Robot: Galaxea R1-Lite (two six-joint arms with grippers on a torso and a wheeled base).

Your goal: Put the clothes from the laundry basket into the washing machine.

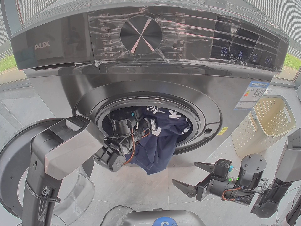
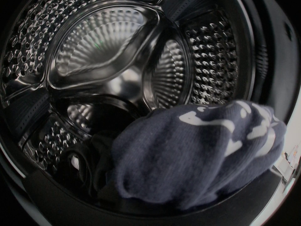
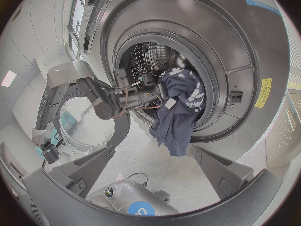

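Currently washing machine (image 1: 188, 88) open, navy shirt (image 1: 160, 142) half in the drum (image 2: 103, 47), tail hanging outside; looks soft, light, floppy, so pinch the hanging bunch. Left hand (image 1: 150, 123) at drum mouth by the shirt, grip cannot tell; right hand (image 1: 183, 173) wide, empty, below.
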